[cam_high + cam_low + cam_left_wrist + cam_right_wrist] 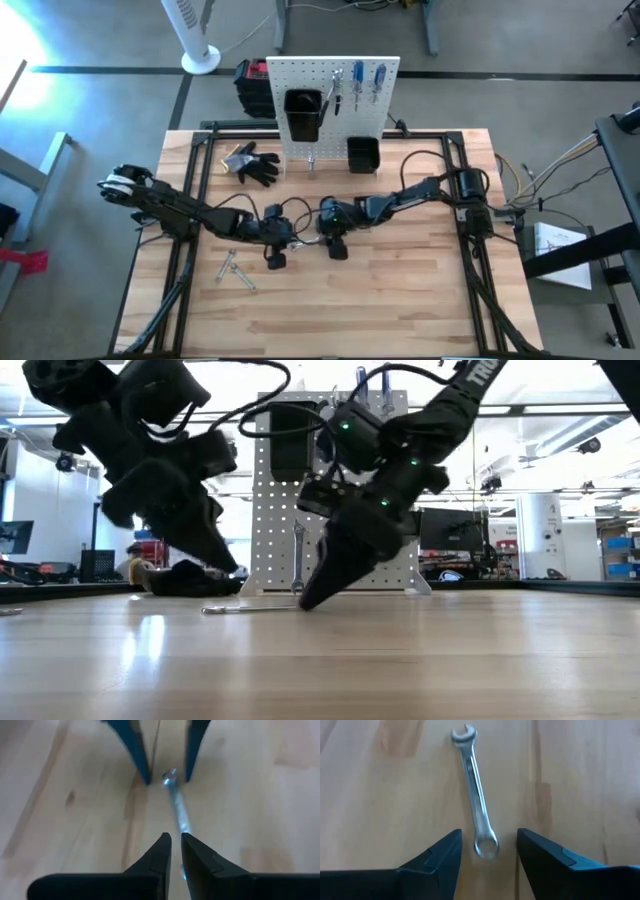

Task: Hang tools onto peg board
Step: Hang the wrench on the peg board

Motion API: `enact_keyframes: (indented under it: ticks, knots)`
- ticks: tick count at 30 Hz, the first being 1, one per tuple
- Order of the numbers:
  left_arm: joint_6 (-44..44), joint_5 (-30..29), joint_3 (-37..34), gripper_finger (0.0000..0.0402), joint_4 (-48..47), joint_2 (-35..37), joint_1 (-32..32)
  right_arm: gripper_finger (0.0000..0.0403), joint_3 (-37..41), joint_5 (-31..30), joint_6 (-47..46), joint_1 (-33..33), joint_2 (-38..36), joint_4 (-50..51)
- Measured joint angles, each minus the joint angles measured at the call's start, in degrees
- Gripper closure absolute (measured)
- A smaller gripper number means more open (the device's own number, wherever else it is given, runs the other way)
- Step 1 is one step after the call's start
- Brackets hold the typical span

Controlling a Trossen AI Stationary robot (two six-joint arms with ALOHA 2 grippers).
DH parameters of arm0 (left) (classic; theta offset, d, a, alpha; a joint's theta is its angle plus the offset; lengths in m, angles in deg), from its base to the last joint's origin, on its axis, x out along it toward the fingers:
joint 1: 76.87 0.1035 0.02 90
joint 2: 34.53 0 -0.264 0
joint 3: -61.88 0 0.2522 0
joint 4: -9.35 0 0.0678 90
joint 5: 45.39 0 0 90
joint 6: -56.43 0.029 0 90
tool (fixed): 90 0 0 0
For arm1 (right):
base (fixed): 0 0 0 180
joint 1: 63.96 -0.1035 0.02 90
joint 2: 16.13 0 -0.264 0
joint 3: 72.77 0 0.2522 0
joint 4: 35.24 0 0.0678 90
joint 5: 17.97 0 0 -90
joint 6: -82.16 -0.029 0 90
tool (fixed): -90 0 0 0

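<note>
Flat on the tabletop (400, 300) mid-table, your slim silver wrench (476, 802) lies between the two grippers: right gripper (487, 852) gapes wide around its ring end, holding nothing, left gripper (175, 851) nearly shut beside the shank (stiff, light, slippery steel, so pinch mid-shank).

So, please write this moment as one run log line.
right gripper: open around wrench | left gripper: nearly shut over wrench | table
</note>
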Motion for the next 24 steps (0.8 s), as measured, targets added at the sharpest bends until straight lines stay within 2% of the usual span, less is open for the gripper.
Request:
enact_keyframes:
  ticks: [5,13,19,24]
  knots:
    - [-3.3,-3.9,0.0,0.0365,-3.3,0.0,0.5,0.0259,-3.4,0.5,-0.8,-0.1,3.3,1.8]
    - [-4.1,-4.2,0.0,0.0365,-5.7,0.0,1.3,0.0384,-3.2,1.2,-0.4,0.2,1.5,5.1]
    - [-3.2,-5.4,0.0,0.0365,-5.1,0.1,2.6,0.0398,-2.8,0.0,0.6,-0.2,-0.6,7.9]
    - [-3.5,-5.4,0.0,0.0365,0.8,0.1,3.0,0.0401,-2.4,-5.3,3.6,-1.2,-4.4,11.7]
